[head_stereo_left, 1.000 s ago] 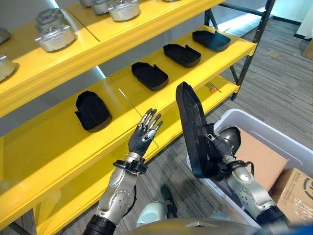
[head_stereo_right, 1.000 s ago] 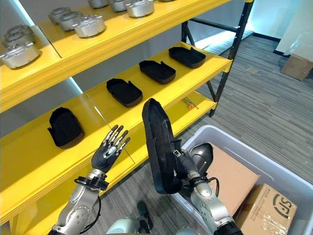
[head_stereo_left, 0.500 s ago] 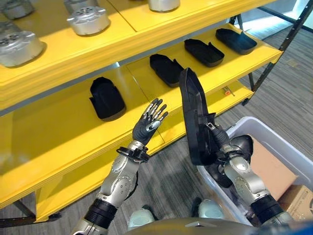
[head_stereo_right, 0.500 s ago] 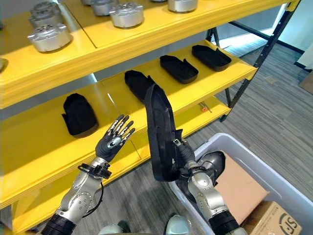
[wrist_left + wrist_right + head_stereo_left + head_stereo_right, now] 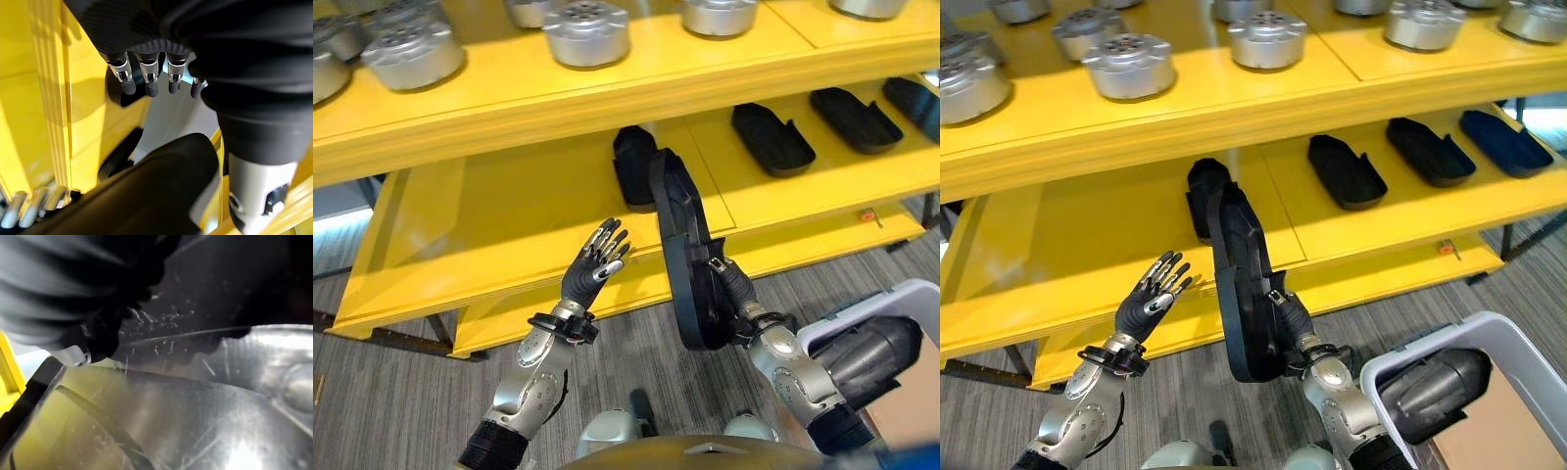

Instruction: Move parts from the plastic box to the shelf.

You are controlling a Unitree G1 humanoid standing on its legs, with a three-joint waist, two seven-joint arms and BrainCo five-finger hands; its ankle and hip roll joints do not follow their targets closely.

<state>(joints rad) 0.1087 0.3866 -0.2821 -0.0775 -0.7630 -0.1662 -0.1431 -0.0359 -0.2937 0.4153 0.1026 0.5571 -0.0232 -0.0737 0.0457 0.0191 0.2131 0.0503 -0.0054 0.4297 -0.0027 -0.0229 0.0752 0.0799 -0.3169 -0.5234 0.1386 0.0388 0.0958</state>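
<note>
My right hand is shut on a long black moulded part, holding it upright on its edge in front of the yellow shelf. Its scratched black surface looms close in the right wrist view. My left hand is raised just left of the part, open with straight fingers, touching nothing. Several similar black parts lie in a row on the middle shelf level, the nearest right behind the held part. The grey plastic box sits at the lower right with another black part inside.
Round silver metal parts line the upper shelf level. A small orange-handled screwdriver lies on the lowest shelf level. Brown cardboard lies in the box. The left half of the middle level is bare yellow board.
The camera has swung left toward the shelf, so the box has slid to the lower right of the picture. The right hand still holds the part upright; the left hand stays open beside it.
</note>
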